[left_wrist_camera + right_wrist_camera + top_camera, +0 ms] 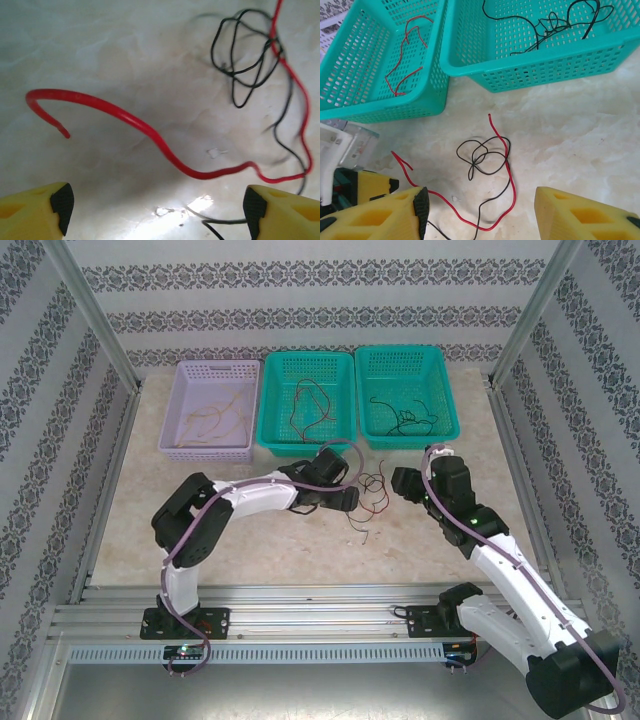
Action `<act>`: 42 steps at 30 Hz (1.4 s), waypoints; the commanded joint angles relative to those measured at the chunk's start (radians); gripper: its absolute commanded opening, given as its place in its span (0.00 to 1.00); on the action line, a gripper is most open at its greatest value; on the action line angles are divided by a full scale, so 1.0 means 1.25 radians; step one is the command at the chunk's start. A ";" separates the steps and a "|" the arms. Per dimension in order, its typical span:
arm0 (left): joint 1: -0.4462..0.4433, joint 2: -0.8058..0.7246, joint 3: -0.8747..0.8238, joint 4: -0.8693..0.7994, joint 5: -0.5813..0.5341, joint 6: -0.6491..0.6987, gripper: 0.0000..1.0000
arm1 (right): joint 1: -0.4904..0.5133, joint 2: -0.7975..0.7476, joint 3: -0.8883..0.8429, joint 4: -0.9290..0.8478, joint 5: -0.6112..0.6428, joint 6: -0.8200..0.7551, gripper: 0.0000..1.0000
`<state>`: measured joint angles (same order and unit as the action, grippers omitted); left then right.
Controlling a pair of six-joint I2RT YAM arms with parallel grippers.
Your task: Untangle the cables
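Observation:
A red cable (pixel 150 134) and a black cable (pixel 250 55) lie crossed and looped together on the marble tabletop; they show as a small tangle (pixel 372 488) between the two arms. My left gripper (pixel 157 210) hovers open just above the table, the red cable's curve lying ahead of its jaws and a black strand near its right fingertip (pixel 254 210). My right gripper (pixel 480 210) is open above the same red cable (pixel 512 185) and black loops (pixel 485 155). In the top view the left gripper (pixel 346 498) and right gripper (pixel 403 480) flank the tangle.
Three baskets line the far side: a lavender basket (pixel 180 410) with yellow-orange wires, a middle teal basket (pixel 268 405) with red wires (pixel 405 60), a right teal basket (pixel 448 400) with black wires (pixel 550 25). Metal frame posts stand at both far corners.

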<state>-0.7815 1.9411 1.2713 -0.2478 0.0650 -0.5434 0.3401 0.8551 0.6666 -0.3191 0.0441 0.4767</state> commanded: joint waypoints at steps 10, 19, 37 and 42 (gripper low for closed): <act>0.001 0.041 0.052 -0.022 -0.063 -0.010 0.75 | 0.012 -0.066 -0.065 -0.018 -0.031 0.028 0.58; -0.001 -0.024 -0.033 0.162 -0.025 -0.097 0.85 | 0.020 -0.098 -0.085 -0.017 -0.041 0.025 0.58; -0.009 0.084 0.087 0.067 -0.105 -0.107 0.74 | 0.025 -0.123 -0.100 -0.016 -0.043 0.029 0.58; -0.004 0.123 0.125 0.046 -0.107 -0.102 0.67 | 0.027 -0.134 -0.106 -0.022 -0.053 0.032 0.58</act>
<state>-0.7856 2.0754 1.3945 -0.1349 -0.0425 -0.6762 0.3630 0.7063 0.5510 -0.3382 -0.0021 0.5030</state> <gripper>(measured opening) 0.682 0.579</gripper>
